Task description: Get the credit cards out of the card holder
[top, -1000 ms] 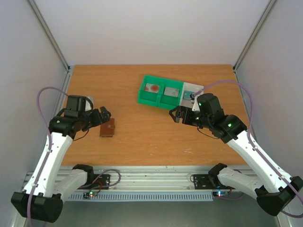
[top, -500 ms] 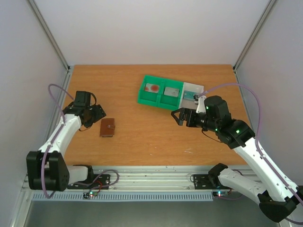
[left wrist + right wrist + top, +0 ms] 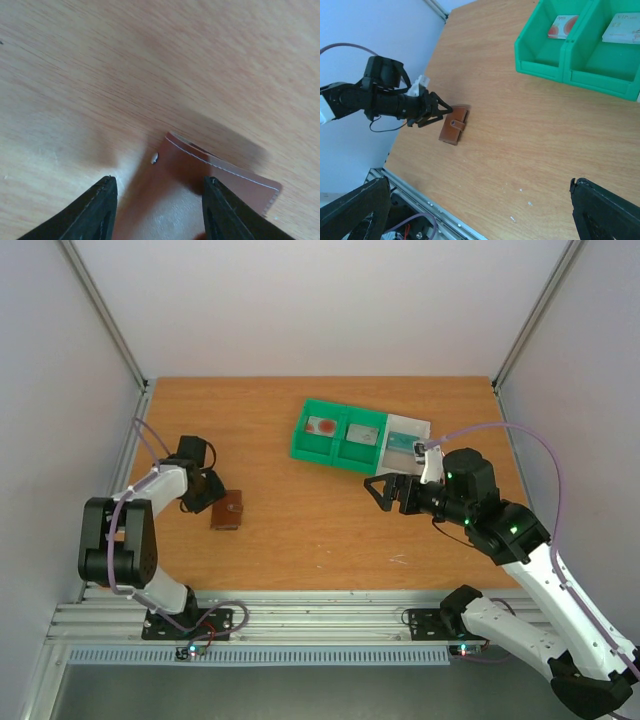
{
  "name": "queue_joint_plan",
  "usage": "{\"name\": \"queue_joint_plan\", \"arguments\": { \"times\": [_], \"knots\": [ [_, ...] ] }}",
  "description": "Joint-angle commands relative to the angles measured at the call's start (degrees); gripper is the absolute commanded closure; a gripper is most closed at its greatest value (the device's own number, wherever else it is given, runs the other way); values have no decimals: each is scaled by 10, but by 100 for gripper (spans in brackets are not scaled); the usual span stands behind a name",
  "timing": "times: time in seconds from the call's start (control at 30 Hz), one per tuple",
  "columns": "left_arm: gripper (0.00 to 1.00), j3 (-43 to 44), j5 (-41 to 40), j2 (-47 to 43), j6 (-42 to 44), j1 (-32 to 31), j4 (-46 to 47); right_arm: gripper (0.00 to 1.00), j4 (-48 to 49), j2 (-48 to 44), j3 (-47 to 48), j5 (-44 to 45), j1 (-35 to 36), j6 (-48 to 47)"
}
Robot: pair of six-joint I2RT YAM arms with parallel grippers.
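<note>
Dropped left gripper (image 3: 212, 491) low at closed brown leather card holder (image 3: 228, 510), jaws apart astride its edge, unclamped; right gripper (image 3: 385, 490) jaws wide. Still approaching; next: clamp edge, fold open.

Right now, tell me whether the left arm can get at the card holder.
Probably yes: the left claw is right over the card holder's edge, jaws apart, nothing blocking it.

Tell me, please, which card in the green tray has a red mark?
The left card, in the green tray's end compartment farthest from the white section; it shows a red blotch, whereas the middle card looks pale grey.
</note>
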Motion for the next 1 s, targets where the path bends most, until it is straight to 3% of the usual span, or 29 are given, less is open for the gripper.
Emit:
{"name": "queue_joint_plan", "arguments": {
  "times": [0.0,0.53,0.97],
  "knots": [
    [53,-1,-3,29,23,2,25,2,14,-6,-6,-6,-3,-10],
    [63,-53,138,29,35,-10,49,2,-6,18,-10,-2,-3,9],
    [67,-73,222,20,7,-98,120,5,-9,54,-14,-31,-3,24]
  ]
}}
